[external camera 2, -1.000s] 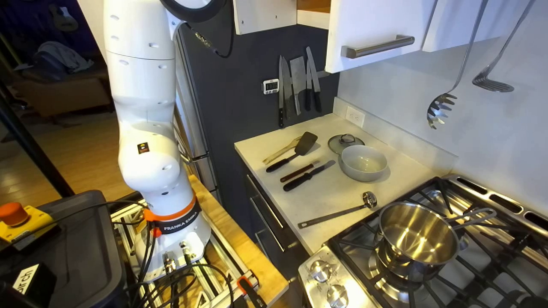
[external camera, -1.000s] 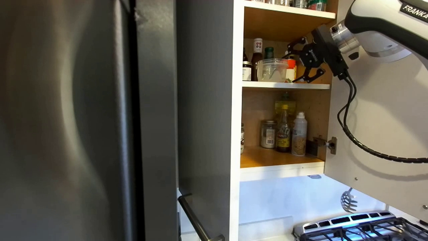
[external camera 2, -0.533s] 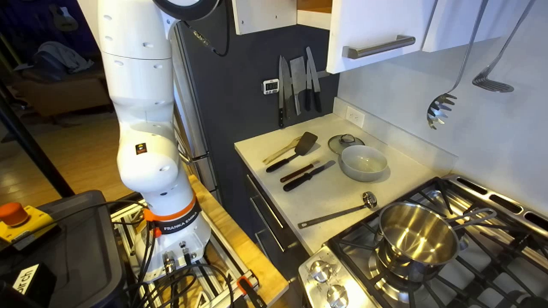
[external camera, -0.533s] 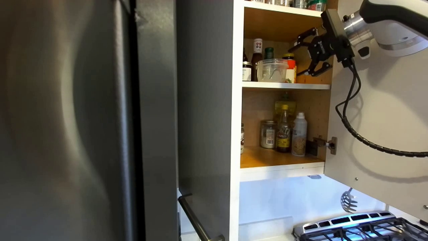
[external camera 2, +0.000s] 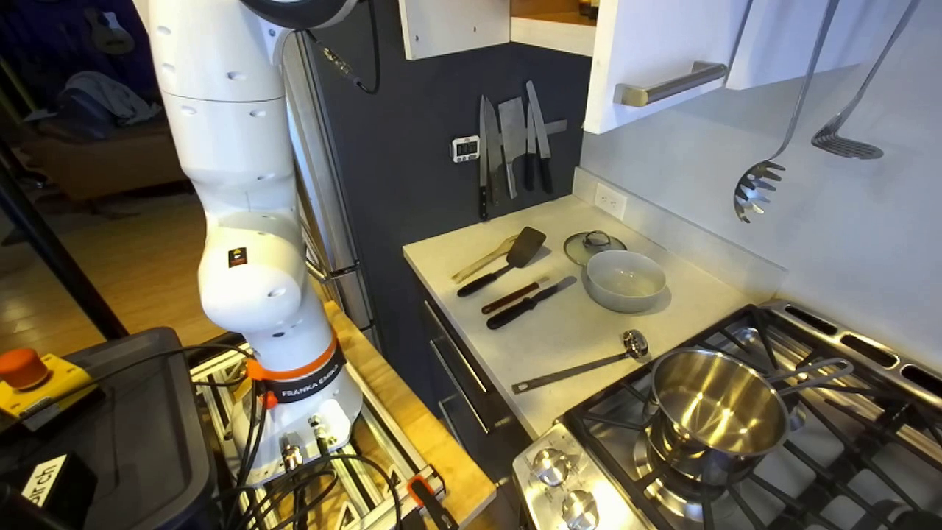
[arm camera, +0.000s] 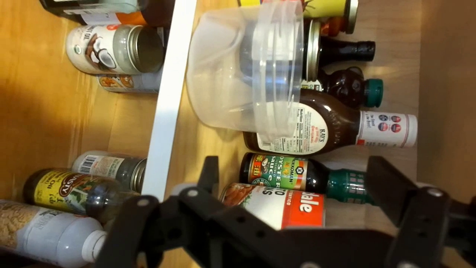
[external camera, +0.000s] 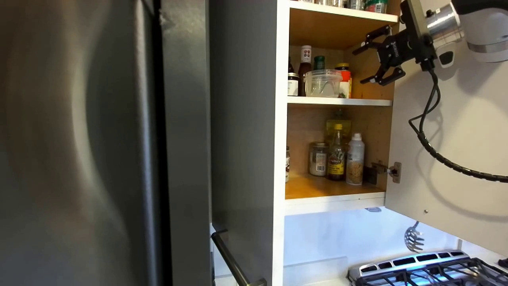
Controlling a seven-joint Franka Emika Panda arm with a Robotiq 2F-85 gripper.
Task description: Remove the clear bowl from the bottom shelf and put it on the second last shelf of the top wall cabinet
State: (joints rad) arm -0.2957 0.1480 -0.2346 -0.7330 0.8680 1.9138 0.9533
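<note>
The clear bowl (external camera: 323,84) stands upright on the cabinet's middle shelf (external camera: 339,101), near its front edge, with bottles behind it. In the wrist view, turned sideways, the bowl (arm camera: 227,70) is at the upper middle. My gripper (external camera: 359,66) is open and empty, in front of the cabinet, right of the bowl and apart from it. In the wrist view the open gripper (arm camera: 293,160) has a red and white can (arm camera: 273,206) and a green-capped bottle (arm camera: 282,173) behind its jaws, not held. In an exterior view only the arm (external camera 2: 235,184) shows; the gripper is out of view.
The bottom shelf (external camera: 301,190) holds a jar (external camera: 318,161), a sauce bottle (external camera: 336,157) and a spray bottle (external camera: 355,161). The upper shelf (external camera: 345,11) is above the gripper. The open cabinet door (external camera: 456,139) stands close to the arm. A pot (external camera 2: 717,412) sits on the stove below.
My open gripper has backed away from beside the bowl, moving right and slightly up in an exterior view. The bowl has stayed on the middle shelf. The cabinet door has swung slightly.
</note>
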